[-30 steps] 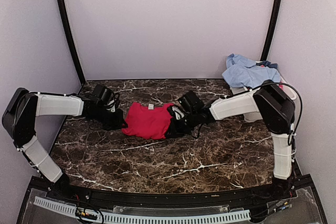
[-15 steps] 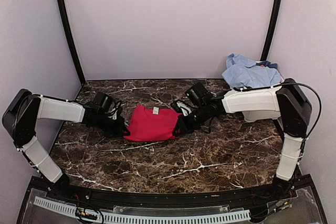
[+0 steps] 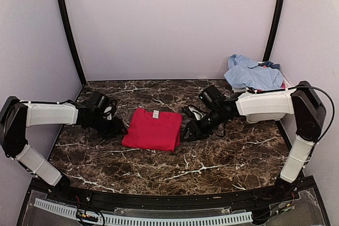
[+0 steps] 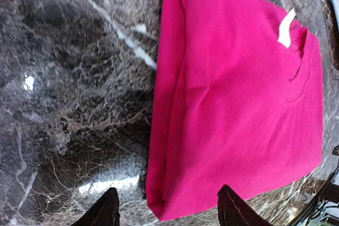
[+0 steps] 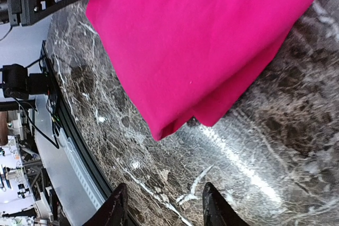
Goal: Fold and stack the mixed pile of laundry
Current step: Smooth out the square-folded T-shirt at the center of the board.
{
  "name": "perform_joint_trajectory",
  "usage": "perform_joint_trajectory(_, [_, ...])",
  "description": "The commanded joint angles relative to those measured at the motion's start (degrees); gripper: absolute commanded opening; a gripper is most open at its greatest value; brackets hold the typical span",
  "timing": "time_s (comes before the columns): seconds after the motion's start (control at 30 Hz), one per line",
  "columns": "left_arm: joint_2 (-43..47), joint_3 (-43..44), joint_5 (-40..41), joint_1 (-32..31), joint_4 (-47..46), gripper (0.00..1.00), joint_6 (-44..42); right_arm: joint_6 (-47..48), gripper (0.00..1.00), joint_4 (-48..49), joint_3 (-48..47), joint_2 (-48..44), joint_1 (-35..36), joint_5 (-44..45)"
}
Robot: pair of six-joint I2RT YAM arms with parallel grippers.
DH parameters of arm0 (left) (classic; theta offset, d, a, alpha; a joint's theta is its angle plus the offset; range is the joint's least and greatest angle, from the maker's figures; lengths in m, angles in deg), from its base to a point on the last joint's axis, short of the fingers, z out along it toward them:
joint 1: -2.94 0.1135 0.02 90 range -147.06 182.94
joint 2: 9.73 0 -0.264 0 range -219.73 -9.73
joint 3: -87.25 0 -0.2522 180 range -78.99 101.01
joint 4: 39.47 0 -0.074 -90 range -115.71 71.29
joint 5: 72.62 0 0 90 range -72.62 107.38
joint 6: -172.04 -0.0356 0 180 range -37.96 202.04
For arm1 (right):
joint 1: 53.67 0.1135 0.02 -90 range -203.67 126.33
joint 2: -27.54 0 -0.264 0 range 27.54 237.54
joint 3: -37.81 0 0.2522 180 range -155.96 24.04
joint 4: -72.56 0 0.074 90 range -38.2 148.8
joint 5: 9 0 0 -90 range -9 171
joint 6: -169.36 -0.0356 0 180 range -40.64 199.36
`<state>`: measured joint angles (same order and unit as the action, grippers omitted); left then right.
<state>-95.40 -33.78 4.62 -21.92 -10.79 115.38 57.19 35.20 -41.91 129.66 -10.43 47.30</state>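
Both sets of jaws stand spread and empty, so the folded red shirt (image 3: 153,128) lies flat. Its corner sits between the fingers (image 4: 107,211) of the left gripper (image 4: 169,210), and its opposite edge lies just ahead of the right gripper (image 5: 163,205).

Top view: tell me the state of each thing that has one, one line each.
red shirt: folded, lying flat, not held.
left gripper: open, empty, at the shirt's left edge.
right gripper: open, empty, just off its right edge.
blue shirt: unfolded, heaped at the back right.
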Motion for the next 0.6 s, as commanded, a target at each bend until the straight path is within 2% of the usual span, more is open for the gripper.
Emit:
perform_joint_trajectory(0.0, [3.47,4.65,2.25,0.34,1.93,0.66,-2.55,-2.01,0.48,4.01,0.33,-2.29,-1.87,-0.51])
perform_joint_trajectory(0.17, [-2.38,11.20,-0.22,0.41,-2.16,0.78,-7.03,-6.12,0.54,9.93,-0.36,1.03,-1.00,-1.95])
perform_joint_trajectory(0.27, [-10.22,18.73,-0.10,0.51,-1.45,0.79,-9.15,-7.51,0.59,11.31,-1.31,3.76,-0.88,-1.17])
perform_joint_trajectory(0.47, [-20.70,25.51,1.08,0.67,-4.66,0.77,-8.77,-10.49,0.67,13.32,-2.91,9.05,0.09,-1.27])
perform_joint_trajectory(0.57, [-24.96,27.51,2.09,0.96,-5.43,0.75,-8.53,-12.28,0.64,15.87,-2.70,12.06,0.73,-1.15])
